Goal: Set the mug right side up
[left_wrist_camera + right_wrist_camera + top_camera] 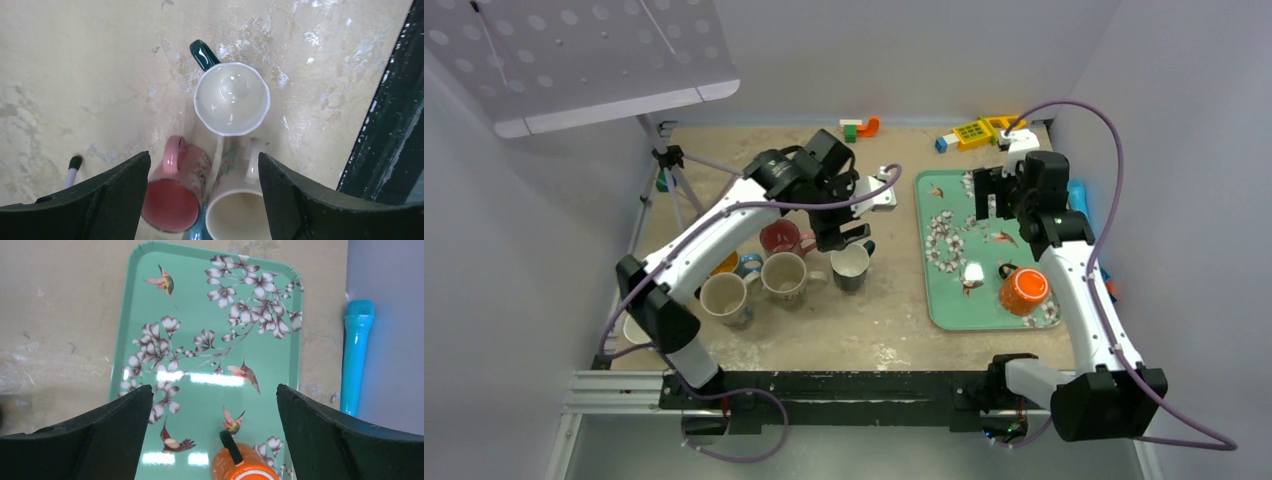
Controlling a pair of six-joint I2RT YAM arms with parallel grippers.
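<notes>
On the table (pixel 75 75), a pink mug (pixel 172 200) and a cream mug (pixel 235 215) stand mouth up and empty, the cream one cut off at the frame's lower edge. Just beyond them the green-handled mug (pixel 231 99) stands upright, its white inside empty, beneath the left gripper (pixel 203 162), whose jaws are spread and hold nothing. Further right, the flowered green tray (pixel 140 305) carries an orange mug (pixel 245 467) at its near end, seemingly mouth down and half out of frame, under the right gripper (pixel 215 390), likewise spread and empty.
</notes>
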